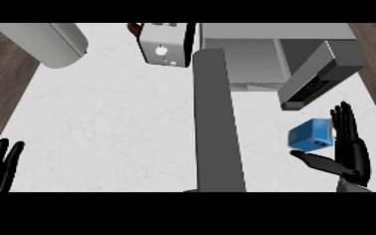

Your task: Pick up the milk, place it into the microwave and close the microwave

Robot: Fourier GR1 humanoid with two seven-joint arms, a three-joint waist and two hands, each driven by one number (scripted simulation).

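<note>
Right robot hand [351, 149] at lower right, fingers straight and up, thumb spread out below; blue milk carton [311, 136] sits in gap between thumb and fingers, tilted. Whether carton touches palm: cannot tell. Milk over white desk [110, 119], just in front of microwave [249, 55], outside it. Microwave door [217, 119] swung open, edge-on down centre. Toaster [163, 47] left of microwave at desk's far edge. Left robot hand [9, 162] at lower left edge, fingers straight, apart, holding nothing.
</note>
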